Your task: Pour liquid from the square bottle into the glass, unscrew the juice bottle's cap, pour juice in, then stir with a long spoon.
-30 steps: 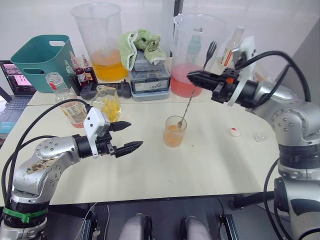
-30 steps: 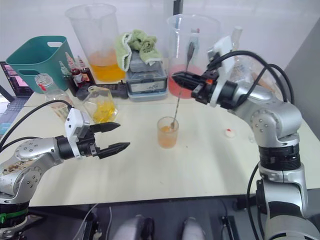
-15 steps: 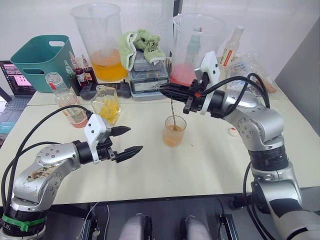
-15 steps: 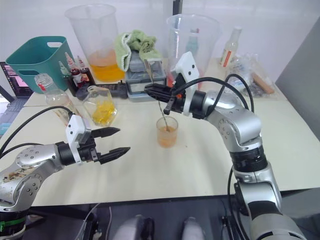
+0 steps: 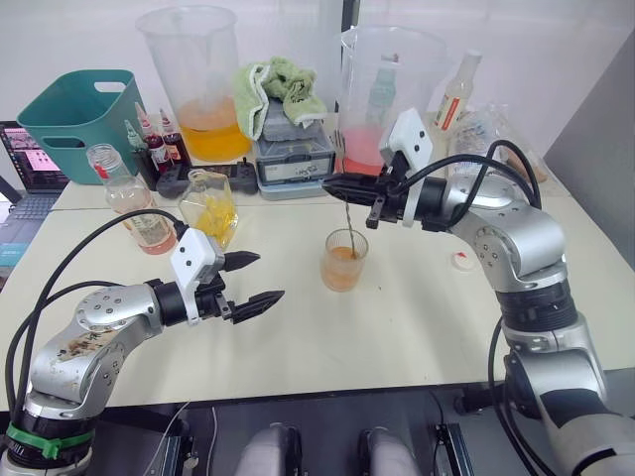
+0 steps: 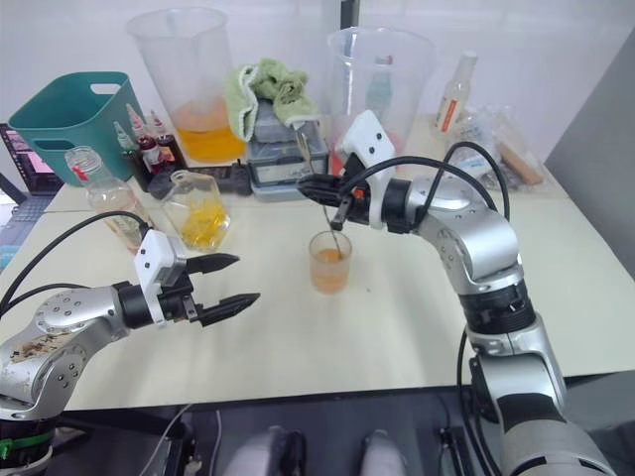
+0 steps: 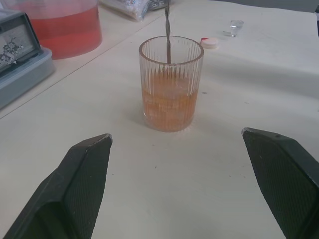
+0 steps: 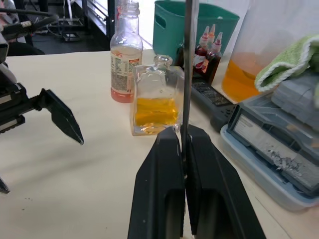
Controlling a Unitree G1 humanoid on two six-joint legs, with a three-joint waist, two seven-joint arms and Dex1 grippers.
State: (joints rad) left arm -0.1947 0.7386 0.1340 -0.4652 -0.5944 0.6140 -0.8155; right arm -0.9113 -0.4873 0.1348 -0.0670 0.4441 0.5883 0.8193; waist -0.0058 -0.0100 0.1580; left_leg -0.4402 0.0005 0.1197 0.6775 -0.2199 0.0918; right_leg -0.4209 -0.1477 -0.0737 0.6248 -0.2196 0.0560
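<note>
While our right gripper is pinching the thin, stiff long spoon high on its slippery stem inside the fragile glass, our left gripper is hovering, fingers wide.

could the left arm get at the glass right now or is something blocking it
Probably yes. The left gripper hangs open, pointing at the glass, with bare table between them. Only the long spoon, held from above by the right gripper, stands inside it.

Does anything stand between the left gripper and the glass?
Nothing visible does. The open left gripper faces the glass across bare table; the long spoon held by the right gripper enters from above.
</note>
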